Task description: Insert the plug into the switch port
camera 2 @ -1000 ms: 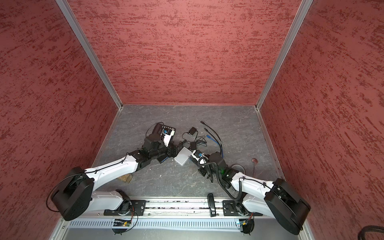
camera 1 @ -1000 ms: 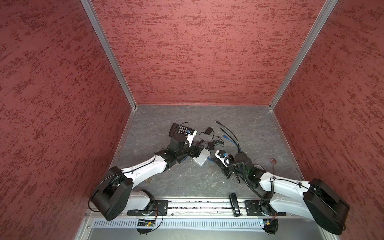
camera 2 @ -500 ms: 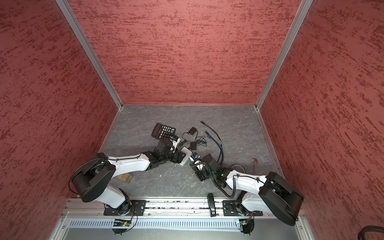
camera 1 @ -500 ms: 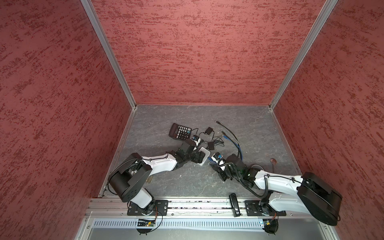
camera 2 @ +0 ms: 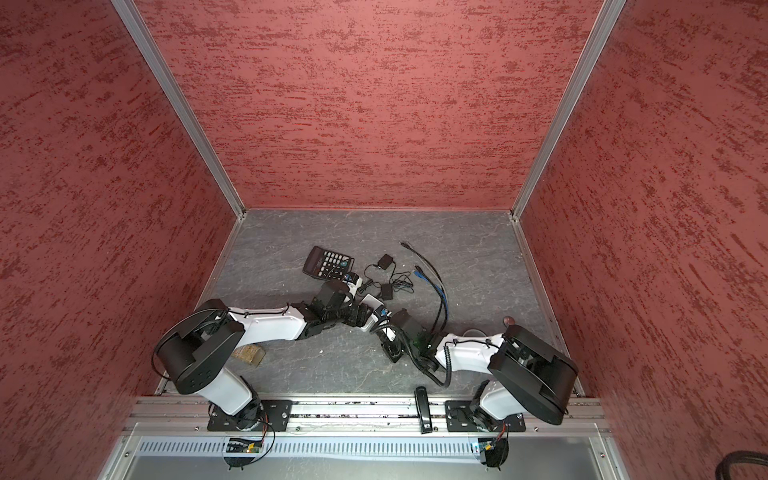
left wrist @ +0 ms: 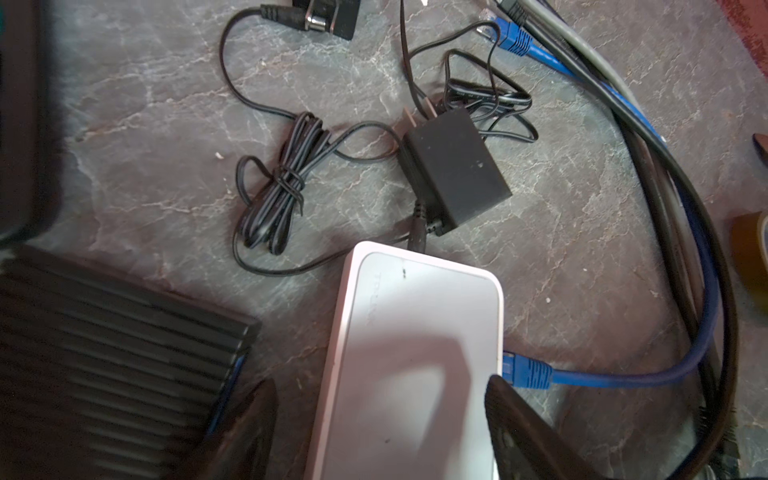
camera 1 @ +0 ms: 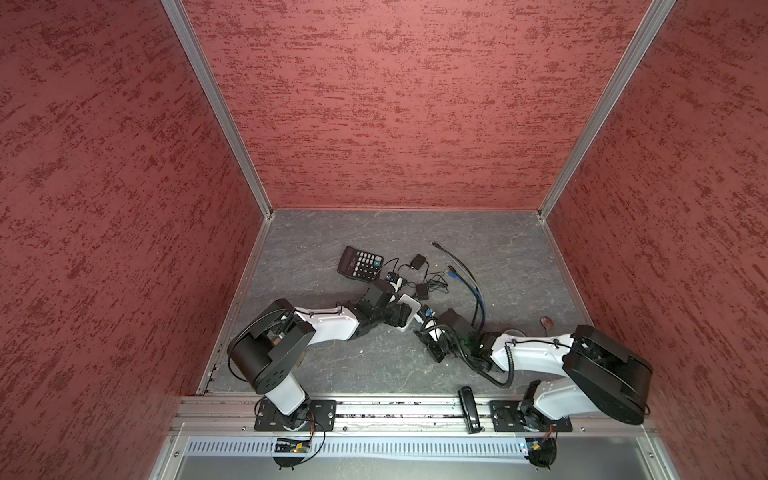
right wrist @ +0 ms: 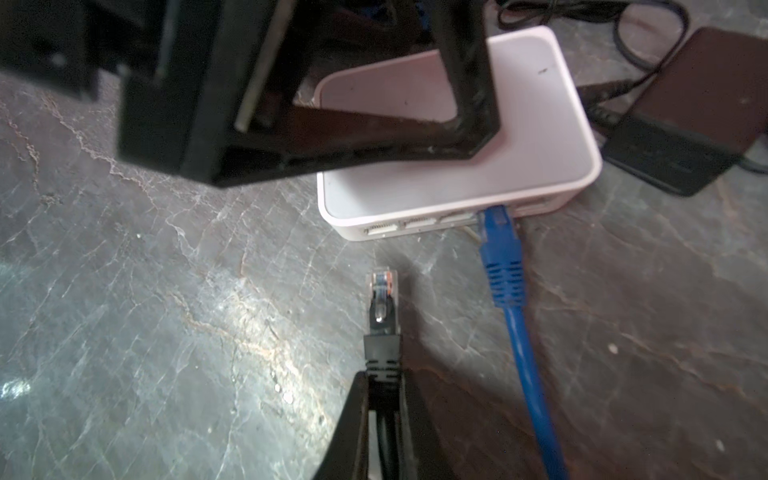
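Left pincer [left wrist: 379, 384] shifted astride switch [left wrist: 415, 324]; blue plug [left wrist: 525, 372] seated.

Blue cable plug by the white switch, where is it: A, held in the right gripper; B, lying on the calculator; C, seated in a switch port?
C: the blue plug sits in a port of the white switch, while the right gripper pinches the black plug.
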{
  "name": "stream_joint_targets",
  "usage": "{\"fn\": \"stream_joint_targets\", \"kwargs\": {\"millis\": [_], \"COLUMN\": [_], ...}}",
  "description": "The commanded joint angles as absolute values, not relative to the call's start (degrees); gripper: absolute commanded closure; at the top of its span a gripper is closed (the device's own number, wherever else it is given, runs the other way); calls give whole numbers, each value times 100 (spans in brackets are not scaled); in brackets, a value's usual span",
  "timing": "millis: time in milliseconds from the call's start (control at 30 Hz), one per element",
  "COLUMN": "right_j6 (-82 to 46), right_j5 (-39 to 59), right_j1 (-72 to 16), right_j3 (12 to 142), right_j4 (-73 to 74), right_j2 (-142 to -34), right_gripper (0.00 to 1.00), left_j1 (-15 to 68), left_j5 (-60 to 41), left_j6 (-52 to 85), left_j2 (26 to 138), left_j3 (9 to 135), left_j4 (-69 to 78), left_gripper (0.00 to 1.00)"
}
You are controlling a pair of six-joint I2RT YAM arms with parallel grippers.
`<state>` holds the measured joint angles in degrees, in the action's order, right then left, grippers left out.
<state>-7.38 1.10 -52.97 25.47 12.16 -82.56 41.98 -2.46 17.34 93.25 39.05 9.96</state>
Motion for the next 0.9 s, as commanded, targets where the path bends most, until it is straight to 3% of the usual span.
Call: {"fn": "stream_joint_targets", "kwargs": {"millis": [0,333,867], "right_j6": [-1032,-1141,-1202], "right_j5": [-317,-441,-606], "right_j1": [-5396,-5495,-5554], "right_j3": [2715,2909,2873], "right_j4": [1502,1679,1845], "right_j2": [-8421,-8841,-8644], "right_gripper": [100,100,100], "left_j1": [4245,4280,4544], "left_j5": [-226,-316,-116], "left_j6": [1817,1986,2211], "left_j2": [9459,9502,9641], "left_j3": [3894,3727,3769], "left_j4": [1172,1322,1268], "left_gripper": [21,22,26]}}
